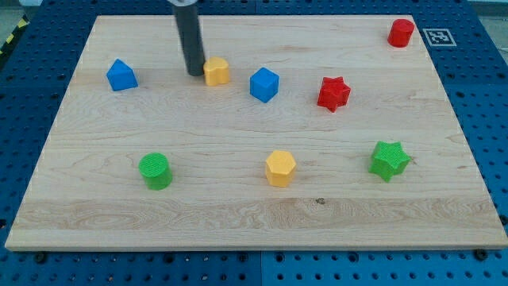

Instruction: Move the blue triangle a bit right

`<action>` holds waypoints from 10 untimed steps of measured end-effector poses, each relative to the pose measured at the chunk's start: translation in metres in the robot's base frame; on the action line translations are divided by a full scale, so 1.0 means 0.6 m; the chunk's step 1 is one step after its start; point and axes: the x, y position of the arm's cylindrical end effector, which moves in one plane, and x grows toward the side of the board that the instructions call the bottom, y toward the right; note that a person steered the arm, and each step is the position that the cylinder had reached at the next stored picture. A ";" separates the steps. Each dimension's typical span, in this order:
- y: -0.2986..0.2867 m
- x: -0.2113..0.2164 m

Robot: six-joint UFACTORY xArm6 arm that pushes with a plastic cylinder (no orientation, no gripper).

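Approaching is your step: my tip (194, 74), no hand to open, touches the yellow block (216, 71); circle toward the worktop's left edge behind the blue triangle (121, 75).

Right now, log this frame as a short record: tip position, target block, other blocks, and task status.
tip: my tip sits just left of the upper yellow block, near the view's top
target: blue triangle, to the view's left of my tip, apart from it
other blue: blue cube
red: red star; red cylinder in the top right corner
green: green cylinder; green star
yellow: lower yellow hexagon
status: triangle not in contact with my tip
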 end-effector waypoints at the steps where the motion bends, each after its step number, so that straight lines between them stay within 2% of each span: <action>1: 0.016 0.023; 2: -0.025 -0.006; 3: -0.121 -0.066; 4: -0.249 -0.073; 5: -0.329 -0.068; 6: -0.285 0.013; 7: -0.242 0.031; 8: -0.160 0.054; 10: -0.042 0.058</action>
